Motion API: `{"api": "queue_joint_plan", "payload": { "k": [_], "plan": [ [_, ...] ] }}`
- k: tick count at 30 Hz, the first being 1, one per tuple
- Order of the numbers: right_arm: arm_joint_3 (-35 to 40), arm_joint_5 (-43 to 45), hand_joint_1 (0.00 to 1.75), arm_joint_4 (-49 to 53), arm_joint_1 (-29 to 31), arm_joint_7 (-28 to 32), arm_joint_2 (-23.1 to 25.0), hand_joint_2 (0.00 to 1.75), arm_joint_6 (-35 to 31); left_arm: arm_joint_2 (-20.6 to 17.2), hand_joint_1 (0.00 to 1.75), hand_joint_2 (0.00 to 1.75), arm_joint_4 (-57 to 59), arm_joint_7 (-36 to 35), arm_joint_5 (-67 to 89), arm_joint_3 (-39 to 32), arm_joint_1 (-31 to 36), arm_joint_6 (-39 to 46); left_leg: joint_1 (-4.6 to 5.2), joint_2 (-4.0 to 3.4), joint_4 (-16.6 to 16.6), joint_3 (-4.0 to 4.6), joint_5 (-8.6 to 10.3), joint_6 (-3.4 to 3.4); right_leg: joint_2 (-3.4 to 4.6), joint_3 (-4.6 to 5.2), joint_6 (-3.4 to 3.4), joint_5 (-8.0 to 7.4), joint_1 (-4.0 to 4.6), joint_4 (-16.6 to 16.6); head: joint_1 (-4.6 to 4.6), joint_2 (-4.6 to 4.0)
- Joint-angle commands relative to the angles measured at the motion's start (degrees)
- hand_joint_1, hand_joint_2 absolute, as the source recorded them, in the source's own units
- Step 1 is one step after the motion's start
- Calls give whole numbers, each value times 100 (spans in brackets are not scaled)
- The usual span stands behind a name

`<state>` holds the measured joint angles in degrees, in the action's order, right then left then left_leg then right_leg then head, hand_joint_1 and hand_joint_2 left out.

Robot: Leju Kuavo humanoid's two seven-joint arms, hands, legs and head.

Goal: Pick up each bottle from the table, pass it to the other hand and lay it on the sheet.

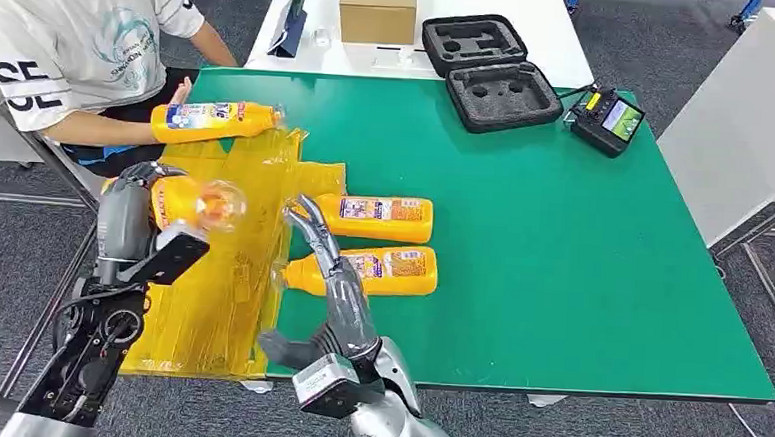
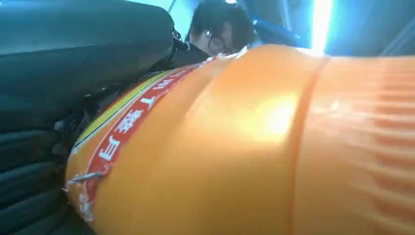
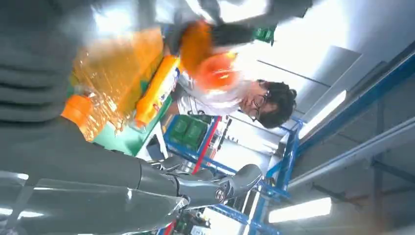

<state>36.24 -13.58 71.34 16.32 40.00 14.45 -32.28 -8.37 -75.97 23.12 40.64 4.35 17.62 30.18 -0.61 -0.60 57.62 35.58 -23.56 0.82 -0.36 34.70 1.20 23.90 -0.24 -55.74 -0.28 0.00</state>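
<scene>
Head view: left hand (image 1: 140,188) was clamped round a bottle (image 1: 196,206), lifted clear of the sheet (image 1: 219,300), its blurred end toward the right hand (image 1: 332,276). Right hand had fingers spread, holding nothing, reaching up over the sheet's edge, near the held bottle but apart from it.

Risks, as judged: the held bottle looked smooth and rounded; in the left wrist view its glossy orange body (image 2: 254,147) sat against dark fingers (image 2: 29,166), so it could twist or slip on release. Crinkled sheet could let a round bottle roll. Right forearm hung just above the nearest lying bottle (image 1: 366,270); a swing could nudge it. A person's hand (image 1: 180,91) was at the far bottle (image 1: 213,119), so a wide sweep might meet it.

Bottles: orange plastic, multicoloured printed labels. Nearest lay on its side across the sheet's right edge onto the green bench (image 1: 581,279). A second (image 1: 379,216) lay just behind it, parallel, on the bench beside the sheet. The far one lay at the sheet's far edge. Beyond: an open foam case (image 1: 491,72), a cardboard box (image 1: 377,8), a controller (image 1: 609,120).
</scene>
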Motion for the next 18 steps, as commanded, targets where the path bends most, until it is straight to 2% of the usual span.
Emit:
{"api": "queue_joint_plan", "payload": {
  "k": [1, 5, 8, 13, 15, 18],
  "plan": [
    [-62, 109, 0, 45, 152, 0, -96, 175, 143, -284, 175, 175, 1688, -764, 1329, 327, 757, -474, 0, 18, -5, -20, -1, -3, -12, -23, -3, 7, 0, 2, 2, 0],
    [-54, 158, 0, 123, 90, 0, -137, 175, 191, -317, 175, 175, 2373, -1090, 1894, 541, 994, -928, -2, 24, -9, -40, -6, -3, -14, -45, -3, 13, 0, 5, 0, 0],
    [-36, 198, 0, 176, 62, 0, -153, 175, 168, -303, 175, 175, 2796, -1084, 1960, 612, 1206, -1235, -1, 23, -6, -21, -1, -2, -16, -26, -1, 9, 0, 4, 2, 0],
    [-39, 199, 0, 176, 63, 0, -154, 175, 166, -315, 175, 175, 2798, -1083, 1963, 609, 1227, -1240, -4, 17, -3, -19, -4, -3, -11, -25, -2, 8, 3, 3, 2, 0],
    [-54, 200, 0, 145, 79, 0, -136, 175, 203, -323, 175, 175, 3074, -1029, 1916, 676, 1449, -1646, -3, 23, -5, -34, -7, -4, -15, -40, -3, 14, 2, 4, 2, 0],
    [-86, 159, 0, 59, 98, 0, -78, 175, 283, -311, 175, 175, 3563, -1012, 1932, 781, 1803, -2026, -4, 22, 0, -13, -1, -4, -15, -20, -3, 7, 4, 0, 2, 0]
  ]
}}
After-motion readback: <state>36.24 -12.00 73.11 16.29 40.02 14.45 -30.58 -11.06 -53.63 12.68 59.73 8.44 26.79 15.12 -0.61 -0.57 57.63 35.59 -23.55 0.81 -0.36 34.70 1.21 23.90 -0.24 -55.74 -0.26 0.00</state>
